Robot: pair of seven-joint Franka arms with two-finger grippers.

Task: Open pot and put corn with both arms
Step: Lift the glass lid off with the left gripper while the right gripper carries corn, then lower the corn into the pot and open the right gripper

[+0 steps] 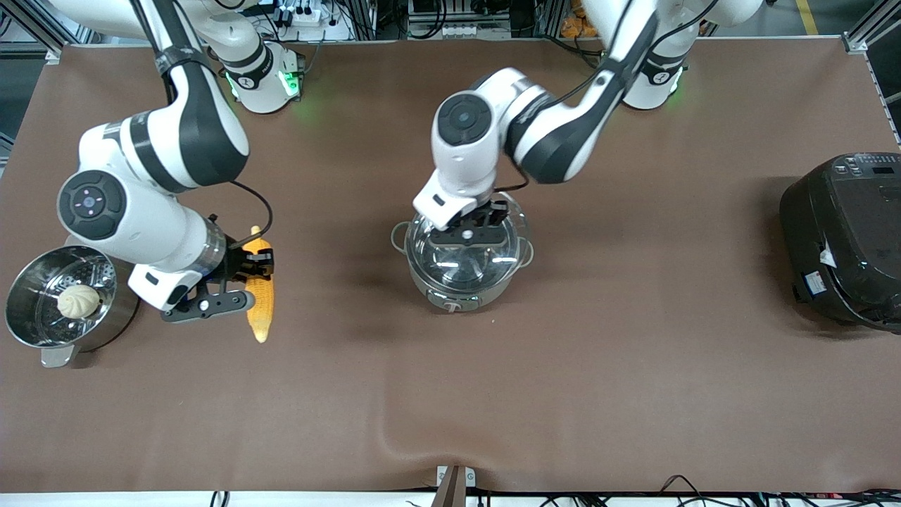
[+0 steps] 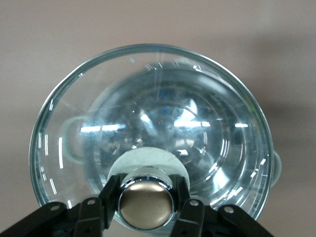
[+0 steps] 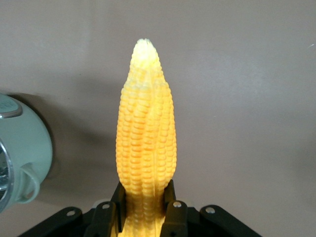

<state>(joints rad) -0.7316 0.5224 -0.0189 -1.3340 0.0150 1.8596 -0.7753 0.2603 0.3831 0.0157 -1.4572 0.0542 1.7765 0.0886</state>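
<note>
The pale green pot (image 1: 457,294) stands mid-table with its glass lid (image 1: 464,255) over it. My left gripper (image 1: 468,232) is shut on the lid's copper knob (image 2: 146,206); in the left wrist view a black finger (image 2: 106,200) presses each side of the knob, and the lid (image 2: 148,98) fills the view. I cannot tell whether the lid is raised. The yellow-orange corn (image 1: 261,299) is held in the air toward the right arm's end of the table. My right gripper (image 1: 256,270) is shut on its thick end, and its tapered tip points away in the right wrist view (image 3: 145,128).
A steel steamer pot (image 1: 24,320) with a white bun (image 1: 78,301) in it stands beside the corn, at the table's edge; the mid-table pot's wall shows in the right wrist view (image 3: 24,153). A large black cooker (image 1: 845,239) stands at the left arm's end.
</note>
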